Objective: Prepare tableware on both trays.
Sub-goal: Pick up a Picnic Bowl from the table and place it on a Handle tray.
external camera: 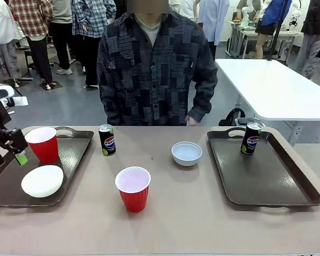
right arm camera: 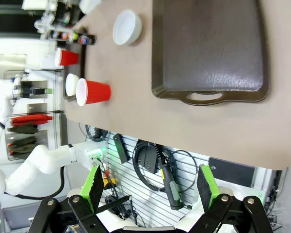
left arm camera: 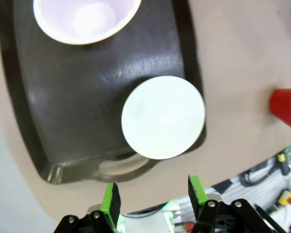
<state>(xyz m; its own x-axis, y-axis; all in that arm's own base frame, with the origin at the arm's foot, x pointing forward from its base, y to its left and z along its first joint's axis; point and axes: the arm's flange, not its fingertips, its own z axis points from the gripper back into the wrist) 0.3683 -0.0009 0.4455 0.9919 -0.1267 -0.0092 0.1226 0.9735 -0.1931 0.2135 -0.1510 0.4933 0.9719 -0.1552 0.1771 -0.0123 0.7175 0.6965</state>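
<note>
Worktop (external camera: 202, 218) of flat, matte tan spreads across the front view, and a person (external camera: 154, 69) in a dark patchwork-print shirt stands at its far edge. 2 matching dark brown plastic trays lie on it, well apart, each rectangular with rounded corners, a raised rim, a faintly pebbled floor and cut-out handles at the ends. The left tray (external camera: 77, 149) holds 2 things. The right tray (external camera: 266, 176) holds 1.

The white bowl (external camera: 42, 181), round, smooth and shallow, sits on the left tray's near half. The pale grey-blue bowl (external camera: 186, 153), of like shape, rests on the bare worktop between the trays. 1 red cup (external camera: 42, 144), tapered plastic with a white inside, stands upright on the left tray near its far handle. From the left wrist view its mouth reads as a white rim around a pale inside. The second red cup (external camera: 133, 188) stands upright on the worktop, nearer the robot than the grey-blue bowl.

1 slim black Pepsi can (external camera: 107, 140) stands on the worktop just beside the left tray's far right corner. The other can (external camera: 250, 138) stands at the right tray's far end.

The left claw (external camera: 9, 159), black with green pads, hangs over the left tray's outer edge, fingers apart with nothing between them. The right claw (right arm camera: 150, 187) is likewise spread wide and empty, beyond the worktop's edge by the right tray's handle.
</note>
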